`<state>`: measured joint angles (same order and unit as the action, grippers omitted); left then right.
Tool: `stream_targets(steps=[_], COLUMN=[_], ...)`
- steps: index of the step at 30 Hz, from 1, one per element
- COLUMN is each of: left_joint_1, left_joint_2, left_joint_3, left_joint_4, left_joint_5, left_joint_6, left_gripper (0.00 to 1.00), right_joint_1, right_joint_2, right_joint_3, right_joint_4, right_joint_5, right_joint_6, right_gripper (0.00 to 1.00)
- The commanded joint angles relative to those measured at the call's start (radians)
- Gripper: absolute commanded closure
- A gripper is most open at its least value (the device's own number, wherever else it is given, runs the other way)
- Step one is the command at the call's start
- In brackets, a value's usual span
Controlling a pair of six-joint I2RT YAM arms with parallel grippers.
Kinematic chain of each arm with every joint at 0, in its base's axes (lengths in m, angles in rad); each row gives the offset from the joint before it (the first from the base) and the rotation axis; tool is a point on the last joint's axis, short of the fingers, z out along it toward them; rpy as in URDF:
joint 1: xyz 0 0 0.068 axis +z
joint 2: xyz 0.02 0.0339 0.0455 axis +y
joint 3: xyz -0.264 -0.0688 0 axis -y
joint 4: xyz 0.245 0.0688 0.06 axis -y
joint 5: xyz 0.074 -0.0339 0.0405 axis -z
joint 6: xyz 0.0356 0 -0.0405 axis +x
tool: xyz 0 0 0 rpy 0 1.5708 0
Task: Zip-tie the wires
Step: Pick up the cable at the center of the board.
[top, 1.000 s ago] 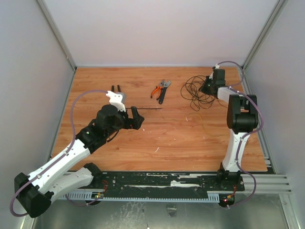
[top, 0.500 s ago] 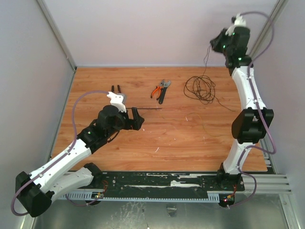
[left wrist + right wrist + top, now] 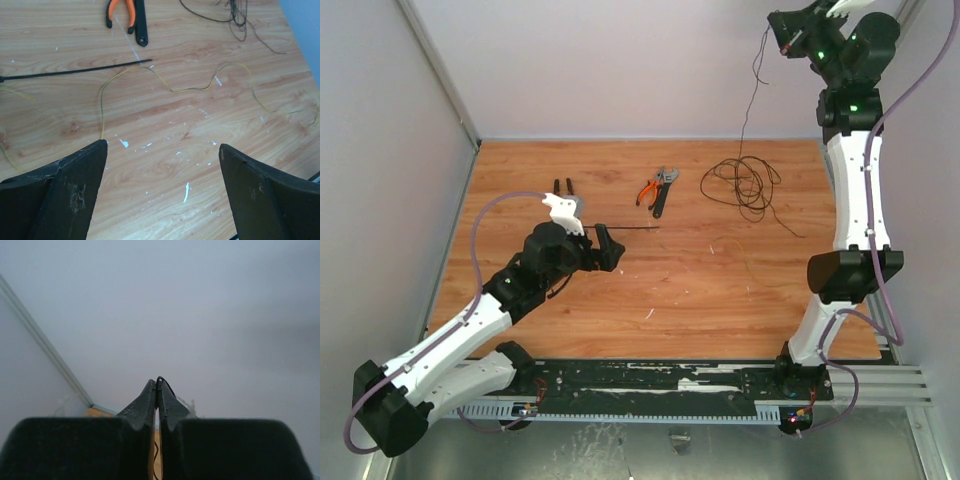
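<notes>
- Pinching one strand of the wires (image 3: 740,186), the right gripper (image 3: 782,30) has its jaws fully closed. In the right wrist view the fingertips (image 3: 147,400) meet, and a thin black loop shows at their tip.
- The right arm (image 3: 850,190) stands extended high above the far right corner of the table (image 3: 720,300). The pinched strand hangs from the gripper down to the coil.
- The remainder of the wires lies as a loose coil on the wood at the far right, with one tail trailing toward the near right.
- The left gripper (image 3: 563,185) hovers over the left part of the table, jaws spread wide, holding nothing.
- The zip tie (image 3: 625,229) lies flat and straight on the table, just right of the left arm's wrist and well apart from the wires.
- The pliers (image 3: 658,189), with orange handles, lie beyond the zip tie and left of the coil.
- A thin yellow wire (image 3: 190,90) lies in waves on the wood, one bend close to the zip tie's tip.
</notes>
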<state>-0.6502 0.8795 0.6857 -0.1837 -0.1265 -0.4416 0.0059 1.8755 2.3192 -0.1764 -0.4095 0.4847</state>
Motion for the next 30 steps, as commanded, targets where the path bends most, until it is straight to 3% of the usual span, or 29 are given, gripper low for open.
stream_targets(steps=[1,11,23,30], left_joint_1=[0.007,0.007,-0.014,-0.049], left_joint_2=[-0.001,0.258,0.695,0.799], left_joint_3=[-0.029,0.058,0.33,0.477], left_joint_4=[0.16,0.417,0.802,0.835], left_joint_5=[0.046,0.161,0.31,0.305], left_joint_6=[-0.019,0.004,-0.042,-0.028], left_gripper=[0.02,0.02,0.02,0.02], right_joint_1=[-0.006,-0.083,-0.148,-0.158], right_joint_2=[-0.087,-0.156,-0.226,-0.236], right_joint_3=[-0.016,0.113,-0.014,-0.03], right_joint_4=[0.151,0.294,0.309,0.258], right_joint_5=[-0.121,-0.144,-0.225,-0.226], right_joint_6=[0.1,0.253,0.318,0.306], right_gripper=[1.0,1.0,1.0,1.0])
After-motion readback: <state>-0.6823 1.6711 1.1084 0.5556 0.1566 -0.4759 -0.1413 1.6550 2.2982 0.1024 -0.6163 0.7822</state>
